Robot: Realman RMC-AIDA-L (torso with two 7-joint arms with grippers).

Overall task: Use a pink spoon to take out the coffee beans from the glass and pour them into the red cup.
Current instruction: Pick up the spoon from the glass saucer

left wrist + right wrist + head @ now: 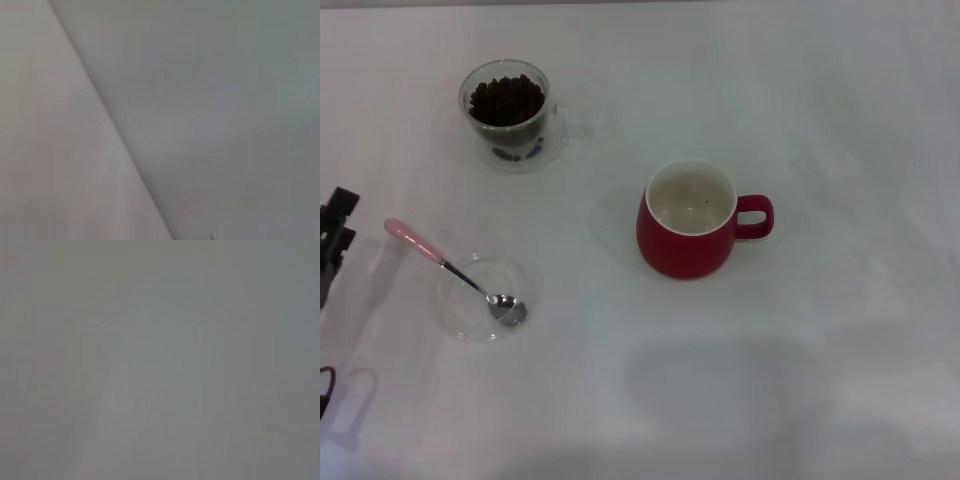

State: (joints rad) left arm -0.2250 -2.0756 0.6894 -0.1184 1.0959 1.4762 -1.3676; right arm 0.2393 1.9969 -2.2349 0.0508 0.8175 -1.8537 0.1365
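Note:
The pink spoon (450, 268) lies with its metal bowl in a shallow clear round dish (485, 298) at the left front, its pink handle sticking out over the rim toward the back left. The glass (510, 115), a clear mug full of dark coffee beans (506, 99), stands at the back left. The red cup (688, 221) stands in the middle, handle to the right, with a cream inside that looks almost empty. My left gripper (334, 242) shows as a dark part at the left edge, apart from the spoon. My right gripper is out of view.
All stands on a white table (820, 380). Both wrist views show only plain pale surface. A small dark piece with a cable shows at the lower left corner (328, 395).

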